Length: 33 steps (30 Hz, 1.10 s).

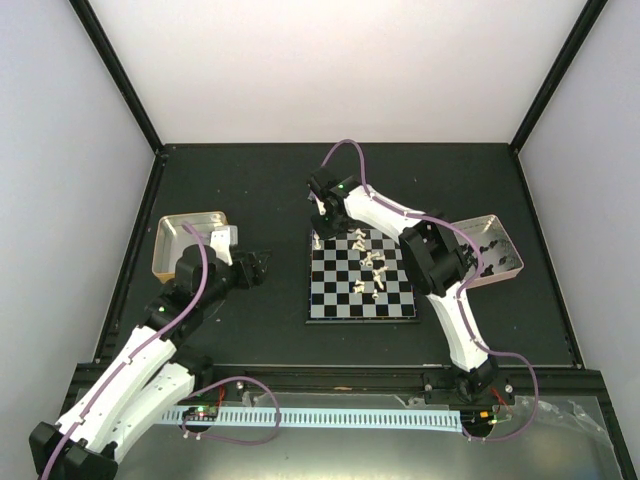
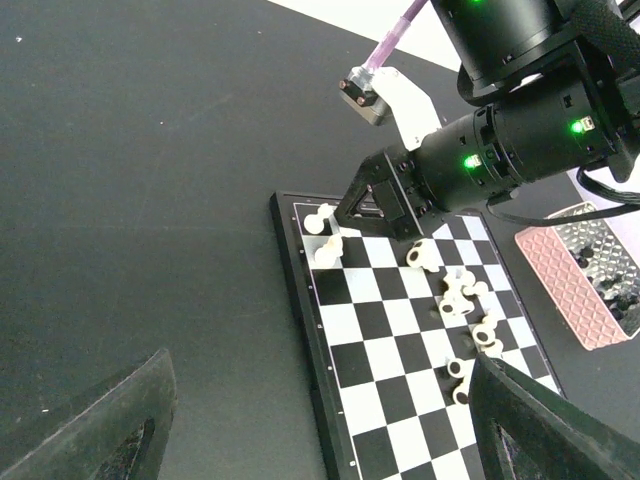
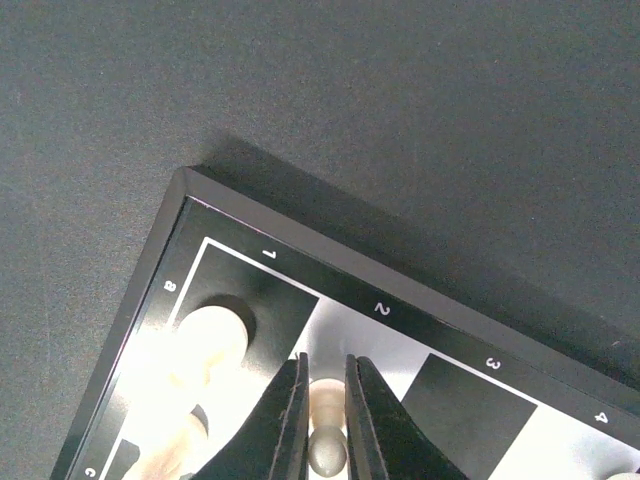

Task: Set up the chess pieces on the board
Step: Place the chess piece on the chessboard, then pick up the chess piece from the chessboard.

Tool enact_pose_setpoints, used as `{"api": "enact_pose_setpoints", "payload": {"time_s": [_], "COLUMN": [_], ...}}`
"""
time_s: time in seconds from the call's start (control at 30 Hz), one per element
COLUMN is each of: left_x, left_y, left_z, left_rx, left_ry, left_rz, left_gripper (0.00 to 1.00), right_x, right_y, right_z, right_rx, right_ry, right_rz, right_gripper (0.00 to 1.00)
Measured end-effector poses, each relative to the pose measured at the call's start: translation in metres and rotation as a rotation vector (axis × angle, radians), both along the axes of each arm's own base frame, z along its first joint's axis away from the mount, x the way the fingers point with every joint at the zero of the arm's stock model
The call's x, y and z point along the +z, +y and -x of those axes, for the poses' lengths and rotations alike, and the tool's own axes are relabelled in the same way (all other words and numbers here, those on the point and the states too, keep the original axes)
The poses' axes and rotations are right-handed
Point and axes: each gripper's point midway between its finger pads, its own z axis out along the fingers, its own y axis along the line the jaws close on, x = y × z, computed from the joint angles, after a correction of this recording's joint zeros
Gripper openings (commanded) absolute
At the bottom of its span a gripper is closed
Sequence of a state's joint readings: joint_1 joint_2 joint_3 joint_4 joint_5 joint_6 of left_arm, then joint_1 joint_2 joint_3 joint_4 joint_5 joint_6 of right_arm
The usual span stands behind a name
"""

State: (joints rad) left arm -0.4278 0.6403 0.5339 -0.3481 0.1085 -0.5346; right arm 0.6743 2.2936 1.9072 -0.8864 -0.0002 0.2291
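Note:
The board [image 1: 335, 300] lies mid-table, with several cream-white chess pieces [image 1: 375, 270] lying toppled on its middle squares. My right gripper [image 1: 322, 208] is over the board's far left corner. In the right wrist view it [image 3: 326, 365] is shut on a cream piece [image 3: 326, 402] above the white square marked 2, beside a cream piece [image 3: 210, 335] standing on the corner square. My left gripper [image 1: 262, 265] is open and empty, left of the board. Its fingers [image 2: 110, 430] frame the board's edge [image 2: 300, 300].
A gold metal tray [image 1: 190, 240] sits at the left behind my left arm. A pinkish tray [image 1: 497, 272] holding tiny black pieces [image 2: 600, 250] sits right of the board, close to my right arm's elbow. White walls bound the dark table.

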Motion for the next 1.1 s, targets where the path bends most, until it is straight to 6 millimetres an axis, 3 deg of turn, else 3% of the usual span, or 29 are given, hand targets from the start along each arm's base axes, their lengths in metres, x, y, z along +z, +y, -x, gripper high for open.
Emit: {"api": "enact_pose_setpoints", "payload": {"time_s": [0.13,0.47,0.63,0.77,0.87,0.97,1.1], "left_x": [0.000,0.004,0.005,0.005,0.002,-0.003,-0.012], "left_y": [0.000,0.002,0.000,-0.006,-0.013,-0.020,-0.028], "left_z": [0.001,0.005,0.006,0.010,0.013,0.016,0.018], "left_rx": [0.001,0.000,-0.013,-0.053,-0.091,-0.131,-0.171], "left_ry": [-0.001,-0.011,-0.013,-0.004,0.018,0.048,0.098], "left_rz": [0.000,0.005,0.013,0.029,0.041,0.050,0.058], "left_gripper": [0.82,0.82,0.82,0.82,0.82,0.81,0.79], "right_x": [0.000,0.001,0.025,0.065,0.081,0.073,0.035], "right_y": [0.000,0.002,-0.010,-0.040,-0.067,-0.093,-0.122], "right_z": [0.000,-0.002,0.007,0.036,0.063,0.095,0.136], "right_rx": [0.002,0.003,-0.045,-0.110,-0.165,-0.214,-0.271], "right_ry": [-0.002,-0.016,-0.049,-0.109,-0.131,-0.105,-0.009], "right_rz": [0.001,-0.011,-0.036,-0.076,-0.092,-0.087,-0.043], "right_gripper": [0.12,0.31,0.39,0.39,0.39,0.38,0.36]}}
